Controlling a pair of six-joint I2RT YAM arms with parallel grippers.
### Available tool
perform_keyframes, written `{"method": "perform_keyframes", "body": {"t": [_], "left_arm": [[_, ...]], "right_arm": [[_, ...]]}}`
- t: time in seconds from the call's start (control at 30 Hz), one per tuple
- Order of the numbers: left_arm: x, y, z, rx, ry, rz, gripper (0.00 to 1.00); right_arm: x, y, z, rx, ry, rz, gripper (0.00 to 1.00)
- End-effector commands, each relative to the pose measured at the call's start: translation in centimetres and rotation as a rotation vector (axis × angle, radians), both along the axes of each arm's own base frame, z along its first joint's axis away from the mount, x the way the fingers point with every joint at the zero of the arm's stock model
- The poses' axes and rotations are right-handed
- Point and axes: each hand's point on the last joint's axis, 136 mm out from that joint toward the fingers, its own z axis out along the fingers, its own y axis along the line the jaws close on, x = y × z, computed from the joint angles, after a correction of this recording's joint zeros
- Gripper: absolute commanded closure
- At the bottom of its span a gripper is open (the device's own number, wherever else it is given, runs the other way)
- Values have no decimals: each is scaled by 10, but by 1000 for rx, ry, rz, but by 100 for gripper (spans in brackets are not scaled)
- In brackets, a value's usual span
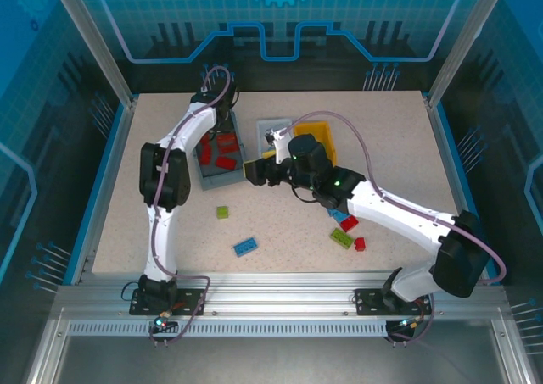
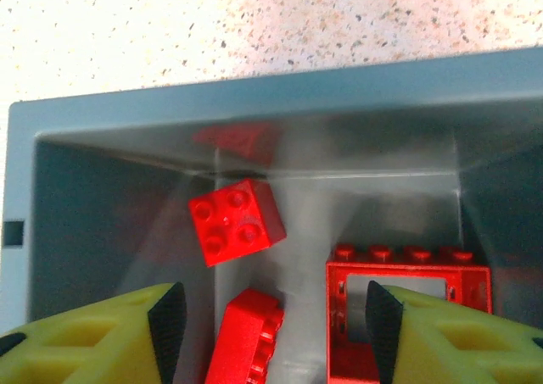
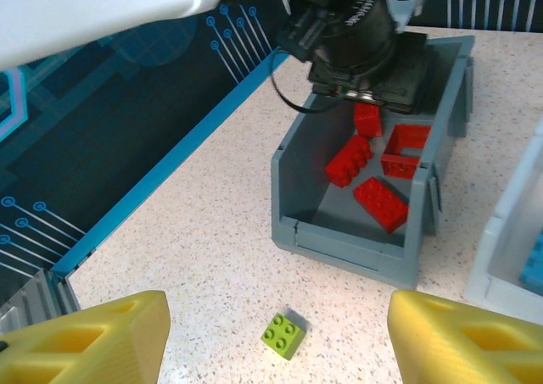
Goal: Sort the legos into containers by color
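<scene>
The dark grey bin [image 1: 209,177] holds several red legos: a square one [image 2: 236,221], a long one on its side [image 2: 246,337] and a window-frame piece [image 2: 407,308]. My left gripper [image 2: 276,329] hangs open over that bin [image 2: 76,223] with nothing between its fingers; from above the left gripper [image 1: 222,128] is at the bin's far end. My right gripper [image 3: 276,346] is open above the table, and a lime green lego [image 3: 283,335] lies below, between its fingers. Seen from above, the right gripper [image 1: 252,174] is just right of the grey bin. The white bin [image 1: 273,132] and yellow-orange bin [image 1: 316,135] stand behind it.
Loose on the table are a green lego [image 1: 222,212], a blue one [image 1: 246,247], and a green [image 1: 342,237] and two red ones [image 1: 349,223] under the right arm. The white bin [image 3: 509,248] holds a blue lego [image 3: 533,265]. The left wrist [image 3: 365,53] overhangs the grey bin [image 3: 348,240].
</scene>
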Motion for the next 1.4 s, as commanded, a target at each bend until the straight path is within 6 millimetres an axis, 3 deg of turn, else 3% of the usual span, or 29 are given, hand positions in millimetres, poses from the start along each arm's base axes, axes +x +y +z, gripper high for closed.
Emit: {"method": "perform_keyframes", "body": {"t": [0.0, 0.17, 0.27, 0.33, 0.4, 0.47, 0.53, 0.6, 0.77, 1.0, 1.27, 1.37], "left_arm": [[-9, -15, 62, -65, -140, -29, 42], [-42, -56, 118, -132, -259, -116, 41], [-79, -77, 144, -196, -322, -149, 41], [-109, -89, 152, -234, -344, -173, 40], [-144, -100, 156, -292, -357, -206, 38], [-176, -102, 147, -375, -334, -213, 38], [-208, -99, 137, -456, -309, -196, 38], [-240, -92, 131, -527, -306, -192, 37], [-296, -68, 138, -617, -365, -190, 35], [-335, -53, 158, -706, -429, -195, 35], [-340, -48, 165, -705, -449, -196, 36], [-340, -48, 167, -705, -452, -198, 36]], "right_arm": [[-4, -24, -7, -30, 11, -81, 31], [2, -89, -50, -177, 115, -314, 32], [-9, -105, -67, -326, 140, -321, 36], [-25, -92, -76, -391, 130, -227, 36], [-60, -52, -88, -431, 80, 12, 33], [-98, -19, -106, -461, 50, 247, 30], [-126, -2, -129, -506, 49, 420, 29], [-136, 2, -154, -594, 15, 516, 27], [-127, 8, -195, -778, -46, 607, 22], [-116, 30, -229, -894, -106, 691, 20], [-111, 57, -248, -890, -74, 725, 23], [-111, 64, -251, -880, -52, 735, 32]]}}
